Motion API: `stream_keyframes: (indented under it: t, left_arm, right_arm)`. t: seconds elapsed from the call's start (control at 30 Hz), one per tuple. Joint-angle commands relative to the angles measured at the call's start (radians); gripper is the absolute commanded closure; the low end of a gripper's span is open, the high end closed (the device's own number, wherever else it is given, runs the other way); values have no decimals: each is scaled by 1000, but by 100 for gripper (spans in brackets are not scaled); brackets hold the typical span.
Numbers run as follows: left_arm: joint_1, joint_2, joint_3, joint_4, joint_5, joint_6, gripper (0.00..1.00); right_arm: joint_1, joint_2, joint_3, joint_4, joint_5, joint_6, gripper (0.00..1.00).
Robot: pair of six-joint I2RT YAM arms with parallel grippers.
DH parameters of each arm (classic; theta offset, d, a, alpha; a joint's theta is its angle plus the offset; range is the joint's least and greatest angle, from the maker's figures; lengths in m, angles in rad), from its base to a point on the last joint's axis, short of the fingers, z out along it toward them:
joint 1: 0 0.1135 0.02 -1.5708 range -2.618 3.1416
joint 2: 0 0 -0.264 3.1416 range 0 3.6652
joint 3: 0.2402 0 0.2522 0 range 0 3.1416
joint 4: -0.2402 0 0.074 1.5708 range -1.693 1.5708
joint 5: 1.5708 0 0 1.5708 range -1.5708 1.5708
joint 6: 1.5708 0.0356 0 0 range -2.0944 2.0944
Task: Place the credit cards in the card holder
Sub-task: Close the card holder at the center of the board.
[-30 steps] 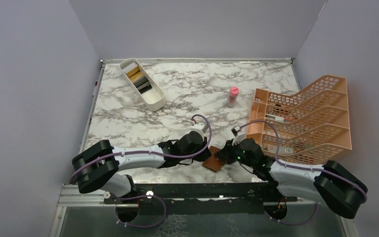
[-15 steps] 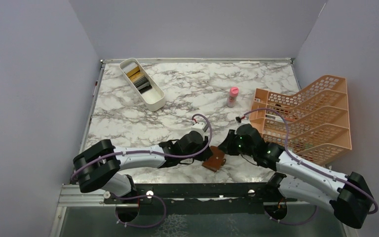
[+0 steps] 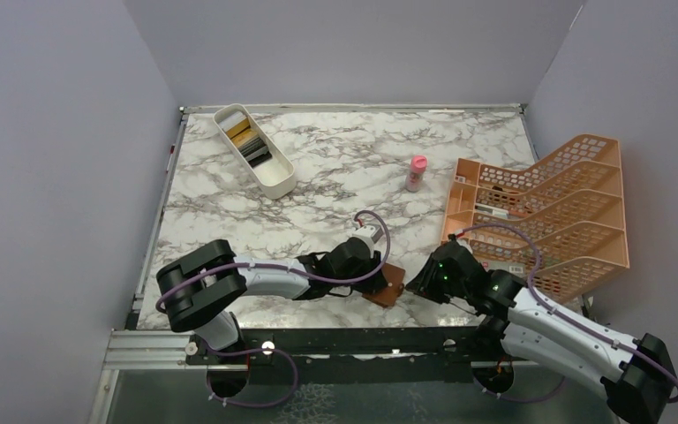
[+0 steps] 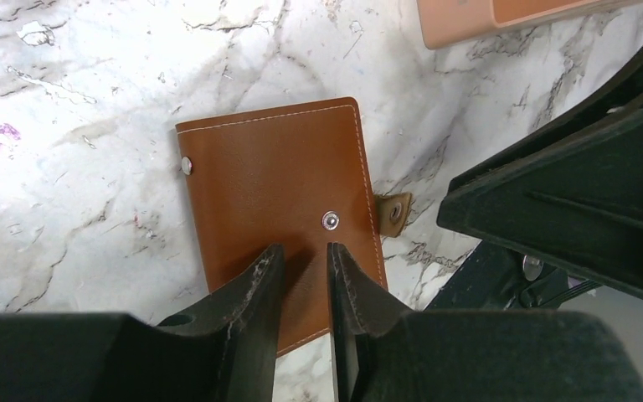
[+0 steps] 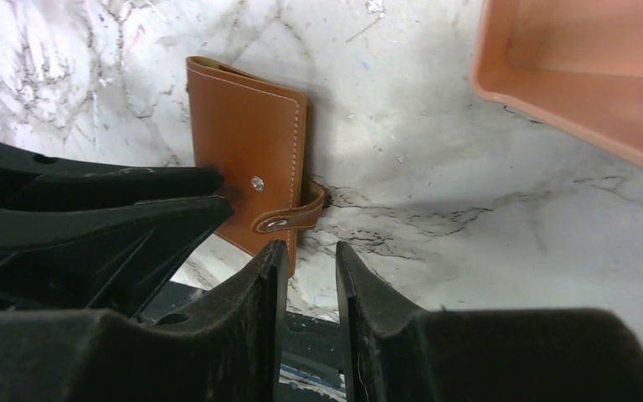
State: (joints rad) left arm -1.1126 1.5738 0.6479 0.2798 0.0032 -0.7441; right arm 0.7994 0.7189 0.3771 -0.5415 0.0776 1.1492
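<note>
Card holder [image 4: 276, 193], a small brown stitched-leather folding wallet, lies flat and shut on the white-grey marbled tabletop [image 3: 335, 159], close to its near edge. Its strap tab [image 5: 289, 219] is unsnapped and sticks out from one long side. I see it between the ends of the two arms.

Left jaws hang right over its near part in the left wrist view. There is a narrow gap between them with bare leather showing through it — nothing pinched. I can't tell if the tips [image 4: 261, 280] touch the leather. In the right wrist view a left fingertip [image 5: 167, 180] reaches the wallet beside the metal snap stud [image 5: 257, 182].

Right jaws sit just beside the strap side, off the wallet, also parted by a narrow gap. I see only marble and the dark tabletop edge through it, so they hold nothing.

Credit cards [image 3: 249, 141] — thin yellow-gold and dark grey rectangles — stand in a white oblong plastic tray [image 3: 278, 183] at the far left of the tabletop, well apart from the card holder.

Small pink bottle [image 3: 417, 173] stands upright right of centre, near an orange plastic lattice rack [image 3: 574, 221] along the right side.
</note>
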Motion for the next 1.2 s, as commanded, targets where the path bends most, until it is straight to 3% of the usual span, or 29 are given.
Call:
stream_keyframes:
  t: [0.0, 0.17, 0.83, 1.17]
  left_arm:
    - [2, 12, -8, 24, 5, -3, 72]
    - [8, -19, -23, 3, -33, -13, 75]
    - [11, -21, -27, 3, -32, -37, 76]
    - [14, -62, 59, -196, -106, -26, 76]
  right_arm:
    - [6, 25, -20, 57, -1, 26, 70]
    - [6, 43, -70, 168, -19, 7, 77]
    - [6, 171, -74, 342, -52, -71, 79]
    - [6, 165, -84, 363, -69, -69, 80]
